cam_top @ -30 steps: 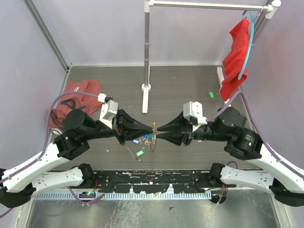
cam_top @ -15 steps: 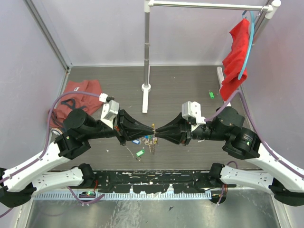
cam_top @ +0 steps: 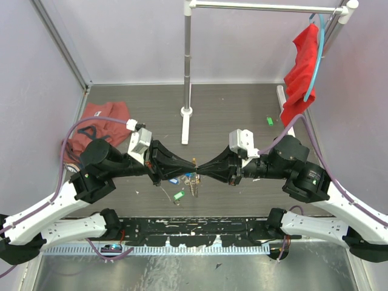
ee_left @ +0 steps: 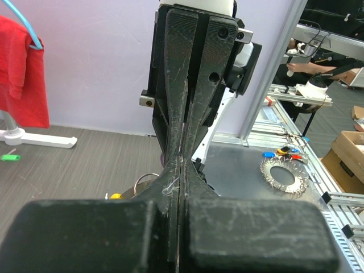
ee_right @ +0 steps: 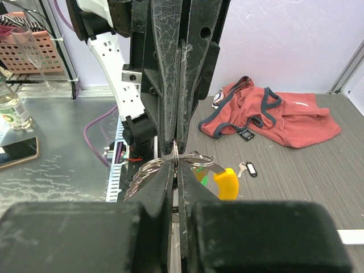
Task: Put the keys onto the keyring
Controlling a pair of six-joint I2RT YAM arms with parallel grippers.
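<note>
Keyring (ee_right: 200, 161) pinched above table (cam_top: 242, 109), left end effector (ee_left: 180, 165), right end effector (ee_right: 175, 157)

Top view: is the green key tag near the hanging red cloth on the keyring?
No, the green key tag lies alone on the table, far from the keyring.

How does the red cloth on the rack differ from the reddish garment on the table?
The red cloth hangs from the rack's rail, back right; the reddish garment lies crumpled on the table, left. The cloth is bright red and plain; the garment is duller with dark trim. Both are fabric.
</note>
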